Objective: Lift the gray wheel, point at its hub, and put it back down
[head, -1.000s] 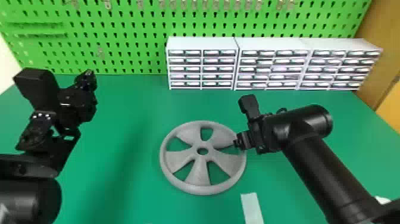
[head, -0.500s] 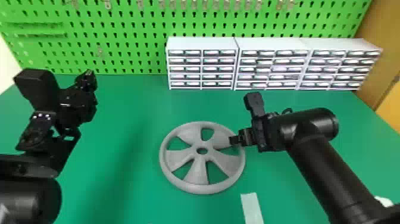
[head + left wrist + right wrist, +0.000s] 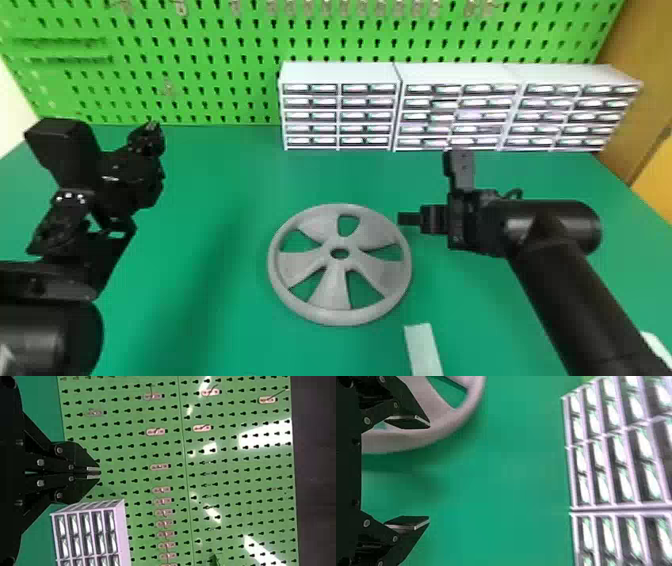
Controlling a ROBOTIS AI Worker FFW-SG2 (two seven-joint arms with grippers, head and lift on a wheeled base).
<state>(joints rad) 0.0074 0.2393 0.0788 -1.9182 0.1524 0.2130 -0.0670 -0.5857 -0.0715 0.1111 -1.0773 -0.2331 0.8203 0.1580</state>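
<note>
Gray wheel (image 3: 334, 287): and here it is, lying flat on the green table (image 3: 210, 320), right in the middle of things, five spokes fanning out and five gaps with green showing through
Hub (image 3: 340, 264): dead centre of the wheel, facing up, with green visible through its small hole
Right gripper (image 3: 410, 218): just beside the wheel's rim on its far right side, coming in slanting downward from the right, and look at the right wrist view, where the right gripper (image 3: 429, 471) is wide open, fingers well apart, green tabletop between them, one finger (image 3: 407, 422) in front of the rim; touching or not, I cannot tell
Left gripper (image 3: 150, 131): over on the left side, well apart from the wheel, and in the left wrist view the left gripper (image 3: 94, 472) is closed, fingertips together, aimed towards the green pegboard (image 3: 215, 30)
White strip (image 3: 424, 350): on the table, near the wheel, nearer the robot and a little to the right
Drawer cabinets (image 3: 340, 72): three white ones side by side along the back, beyond the wheel, the row stretching off to the right
Pegboard: upright behind the table, hooks (image 3: 160, 466) fixed to it
Right edge: a brown panel (image 3: 615, 100) standing beyond the table
</note>
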